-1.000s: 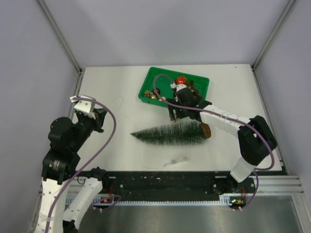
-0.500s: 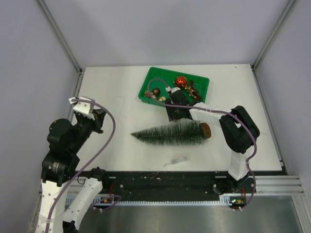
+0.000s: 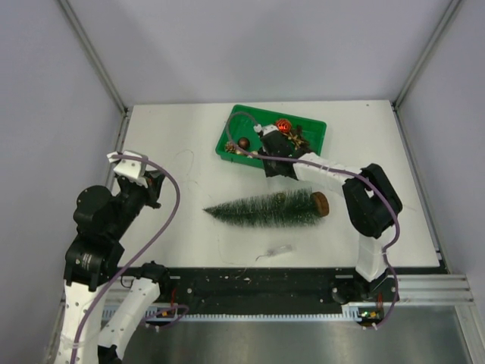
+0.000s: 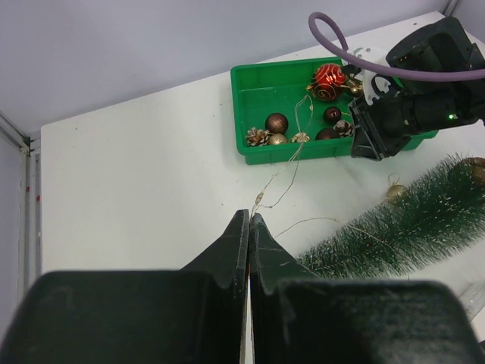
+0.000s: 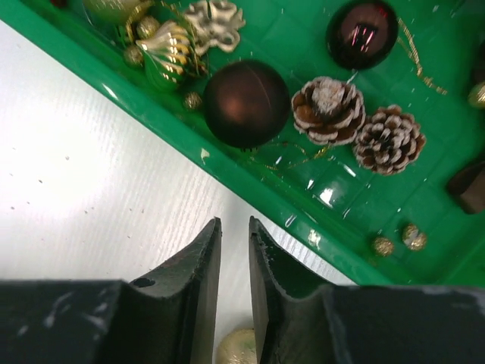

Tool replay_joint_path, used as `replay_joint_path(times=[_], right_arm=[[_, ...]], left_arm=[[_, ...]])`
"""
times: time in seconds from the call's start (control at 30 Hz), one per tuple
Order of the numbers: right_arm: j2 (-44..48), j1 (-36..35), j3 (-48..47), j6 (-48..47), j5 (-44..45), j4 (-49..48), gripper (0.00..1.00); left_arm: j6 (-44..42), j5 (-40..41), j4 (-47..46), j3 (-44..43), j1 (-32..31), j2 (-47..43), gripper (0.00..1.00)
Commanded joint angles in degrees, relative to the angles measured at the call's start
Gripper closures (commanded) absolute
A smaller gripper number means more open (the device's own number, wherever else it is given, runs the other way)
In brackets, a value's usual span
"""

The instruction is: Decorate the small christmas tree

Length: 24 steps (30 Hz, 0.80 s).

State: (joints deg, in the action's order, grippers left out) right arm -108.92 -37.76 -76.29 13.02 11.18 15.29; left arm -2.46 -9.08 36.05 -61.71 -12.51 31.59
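The small christmas tree (image 3: 265, 207) lies on its side mid-table, tip to the left, wooden base to the right; its frosted bristles also show in the left wrist view (image 4: 402, 227). A gold ball (image 3: 280, 199) rests on its upper side. The green tray (image 3: 227, 144) behind it holds a brown ball (image 5: 246, 102), a red ball (image 3: 283, 126), pine cones (image 5: 328, 110) and gold trinkets. My right gripper (image 5: 233, 224) hovers over the table at the tray's near rim (image 5: 250, 174), its jaws a narrow gap apart with nothing between them. My left gripper (image 4: 250, 214) is shut on a thin light wire at the far left (image 3: 157, 188).
The thin light wire (image 4: 284, 163) hangs from the left gripper's tips. A small clear piece (image 3: 276, 250) lies near the front edge. Grey walls enclose the table on three sides.
The right gripper has drawn back from over the tree to the tray's near rim and its jaws have narrowed. The gold ball now lies uncovered on the tree. The left arm has not moved.
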Motion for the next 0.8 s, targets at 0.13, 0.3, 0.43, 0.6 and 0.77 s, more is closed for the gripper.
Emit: replay_joint_path(times=[0.13,0.3,0.43,0.6,0.77], right_arm=[[4.2,1.1,-11.8,-3.9,0.8,8.1,0.46],[6.4,1.5,-4.2,-2.4,1.4,10.9,0.31],[10.2,2.1,5.7,-0.4,0.8,8.6,0.28],[14.5,2.0,13.3,1.0,-0.5,6.9,0.24],[17.7,1.9,18.2,3.0,-0.6,5.2,0.22]], left_arm=[[-0.3,0.8,-2.7,-0.1,0.2,-1.4,0.99],[-1.0,1.3,-2.6,0.0,0.2,-2.1,0.99],[-0.9,0.9,-2.7,0.7,0.2,-2.7,0.99],[-0.9,0.9,-3.1,1.2,0.2,-2.8,0.99],[-0.7,0.7,-3.3,1.5,0.2,-3.0,1.0]])
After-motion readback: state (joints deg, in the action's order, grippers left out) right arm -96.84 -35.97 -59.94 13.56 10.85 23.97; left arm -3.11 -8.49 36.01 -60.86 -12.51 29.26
